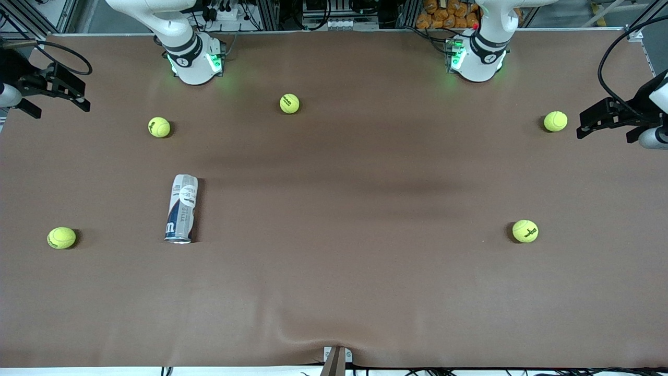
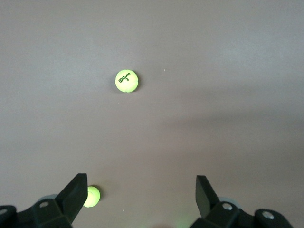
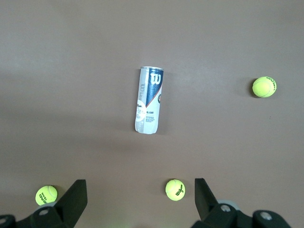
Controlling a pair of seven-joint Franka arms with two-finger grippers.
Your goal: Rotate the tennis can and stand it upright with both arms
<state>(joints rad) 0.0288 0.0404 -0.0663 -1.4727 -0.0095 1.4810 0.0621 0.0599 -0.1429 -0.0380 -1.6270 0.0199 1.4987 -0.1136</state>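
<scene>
The tennis can (image 1: 181, 209) lay on its side on the brown table (image 1: 344, 292), toward the right arm's end, its metal-rimmed end pointing at the front camera and its blue band with the white "W" next to that rim. No gripper touched it. The right gripper (image 1: 57, 89) hung over the table edge at the right arm's end, jaws wide apart and holding nothing; in the right wrist view only the two black fingertips (image 3: 76, 199) showed, the rest being cut off by the frame edge. The left gripper (image 1: 608, 117) hung over the edge at the left arm's end, jaws likewise apart and empty, and its body was partly cut off in the front view. Five tennis balls lay scattered well apart: one (image 1: 61, 237) beside the can toward the right arm's end, one (image 1: 159, 127) farther from the camera than the can, one (image 1: 289, 103) near the bases, one (image 1: 525, 231) and one (image 1: 555, 121) toward the left arm's end. In the left wrist view, one ball (image 2: 92, 196) was partly hidden by a fingertip (image 2: 73, 197). Ball lettering read "Wilson" on another (image 2: 127, 81).
</scene>
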